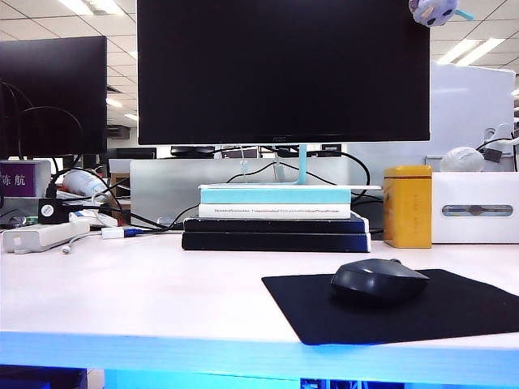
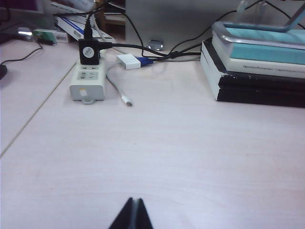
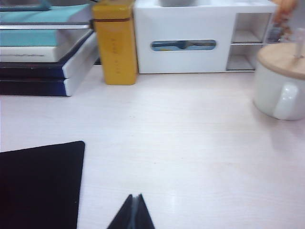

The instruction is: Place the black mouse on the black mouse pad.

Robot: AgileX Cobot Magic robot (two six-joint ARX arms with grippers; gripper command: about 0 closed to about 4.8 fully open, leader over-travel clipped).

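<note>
The black mouse rests on the black mouse pad at the front right of the table in the exterior view. One corner of the pad also shows in the right wrist view; the mouse is out of that view. My right gripper is shut with nothing in it, over bare tabletop beside the pad's edge. My left gripper is nearly shut above bare tabletop, well short of a white power strip. Neither arm shows in the exterior view.
A stack of books under a monitor stand sits mid-table. A yellow tin and a white organiser box stand at the right. A white mug with a wooden lid is further right. A power strip and cables lie left.
</note>
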